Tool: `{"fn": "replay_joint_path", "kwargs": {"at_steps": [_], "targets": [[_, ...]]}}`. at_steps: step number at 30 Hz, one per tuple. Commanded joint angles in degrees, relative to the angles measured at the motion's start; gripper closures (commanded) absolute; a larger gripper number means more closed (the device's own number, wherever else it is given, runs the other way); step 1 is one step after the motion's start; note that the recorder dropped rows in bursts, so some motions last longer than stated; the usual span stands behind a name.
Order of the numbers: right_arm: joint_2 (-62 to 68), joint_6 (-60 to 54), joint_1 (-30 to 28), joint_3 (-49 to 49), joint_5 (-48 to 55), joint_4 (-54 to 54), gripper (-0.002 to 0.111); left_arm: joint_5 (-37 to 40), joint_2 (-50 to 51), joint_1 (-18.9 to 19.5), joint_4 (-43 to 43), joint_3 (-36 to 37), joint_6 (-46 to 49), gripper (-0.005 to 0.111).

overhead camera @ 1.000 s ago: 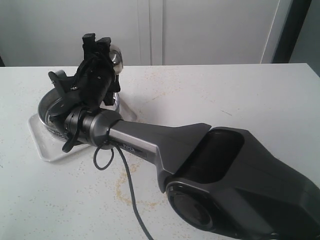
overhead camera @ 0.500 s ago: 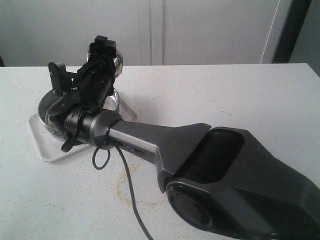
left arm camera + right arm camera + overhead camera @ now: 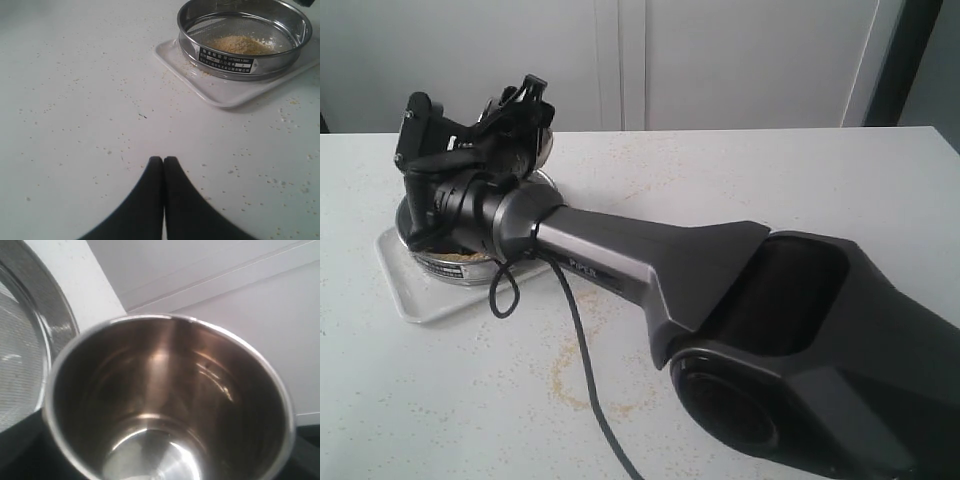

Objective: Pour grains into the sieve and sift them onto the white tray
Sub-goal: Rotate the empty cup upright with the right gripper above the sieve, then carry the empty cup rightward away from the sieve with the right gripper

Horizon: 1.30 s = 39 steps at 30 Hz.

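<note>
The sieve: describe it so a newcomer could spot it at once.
On the white table sits a flat white tray, and the sieve stands on it. It is a wide, shallow steel ring with mesh bottom, a dark label on its side and a heap of grains inside, unlike the deeper, empty steel cup.

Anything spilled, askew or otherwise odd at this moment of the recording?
Yes: stray grains lie scattered across the table outside the white tray, not only in the sieve. Nothing else looks askew.

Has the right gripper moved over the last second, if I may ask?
Yes: the right gripper has rolled, its wrist shifting left and up against the white tray.
</note>
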Motion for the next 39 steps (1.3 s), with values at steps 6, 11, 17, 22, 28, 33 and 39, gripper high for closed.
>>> {"fn": "replay_joint_path", "kwargs": {"at_steps": [6, 11, 17, 22, 28, 33, 39], "targets": [[-3.89, 2.42, -0.38, 0.12, -7.41, 14.41, 0.108, 0.13, -0.28, 0.19, -0.38, 0.16, -0.24, 0.107], [-5.52, 2.42, -1.45, 2.34, -12.34, 21.96, 0.108, 0.13, -0.28, 0.19, -0.38, 0.16, -0.24, 0.107], [-8.69, 2.42, -2.99, 6.15, -18.96, 29.57, 0.108, 0.13, -0.28, 0.19, -0.38, 0.16, -0.24, 0.107], [-14.49, 2.55, -5.03, 14.64, -28.97, 37.55, 0.108, 0.13, -0.28, 0.19, -0.38, 0.16, -0.24, 0.107], [-23.40, 2.55, -7.82, 30.04, -44.12, 40.04, 0.108, 0.13, -0.28, 0.19, -0.38, 0.16, -0.24, 0.107], [-28.45, 4.33, -10.62, 41.62, -57.77, 40.16, 0.108, 0.13, -0.28, 0.19, -0.38, 0.16, -0.24, 0.107], [-32.57, 5.45, -14.81, 52.09, -70.95, 40.54, 0.108, 0.13, -0.28, 0.19, -0.38, 0.16, -0.24, 0.107]]}}
